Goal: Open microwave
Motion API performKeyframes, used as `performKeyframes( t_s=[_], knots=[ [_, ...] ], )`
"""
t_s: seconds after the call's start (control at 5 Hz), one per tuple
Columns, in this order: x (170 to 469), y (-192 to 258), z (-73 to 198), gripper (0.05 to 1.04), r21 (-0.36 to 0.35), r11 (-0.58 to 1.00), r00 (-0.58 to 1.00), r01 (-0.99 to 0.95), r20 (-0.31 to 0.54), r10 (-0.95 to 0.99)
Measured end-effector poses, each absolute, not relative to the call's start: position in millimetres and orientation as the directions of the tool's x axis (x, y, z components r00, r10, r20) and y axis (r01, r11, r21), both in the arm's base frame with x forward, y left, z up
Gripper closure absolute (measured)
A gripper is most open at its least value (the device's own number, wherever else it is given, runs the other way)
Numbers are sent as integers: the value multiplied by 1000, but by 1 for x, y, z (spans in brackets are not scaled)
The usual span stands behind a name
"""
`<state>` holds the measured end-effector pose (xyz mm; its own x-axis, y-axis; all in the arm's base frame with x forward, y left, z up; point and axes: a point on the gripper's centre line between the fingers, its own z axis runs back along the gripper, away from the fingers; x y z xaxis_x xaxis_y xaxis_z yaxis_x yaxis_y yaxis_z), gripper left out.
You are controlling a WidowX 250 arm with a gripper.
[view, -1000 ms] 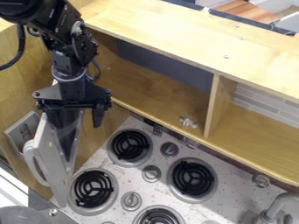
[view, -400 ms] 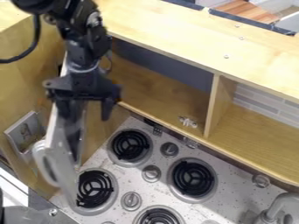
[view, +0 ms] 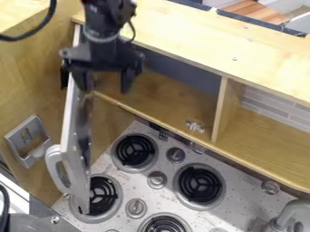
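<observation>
While claw hangs wide open, empty, it partly hides microwave door

The shelf unit before you is smooth pale wood with visible grain. Your stovetop looks like speckled metal with a dull sheen; its burner coils are matt black. The door's handle looks like smooth grey plastic, and the faucet like satin metal.
</observation>
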<state>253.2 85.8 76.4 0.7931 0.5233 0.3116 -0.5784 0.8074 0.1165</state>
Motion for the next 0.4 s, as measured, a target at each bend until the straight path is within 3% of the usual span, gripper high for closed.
performKeyframes(
  t_s=[0.2, 0.4],
  knots=[
    [259, 85, 101, 85, 146, 807, 791, -572, 357, 496],
    [259, 85, 103, 85, 148, 808, 792, -570, 360, 493]
  ],
)
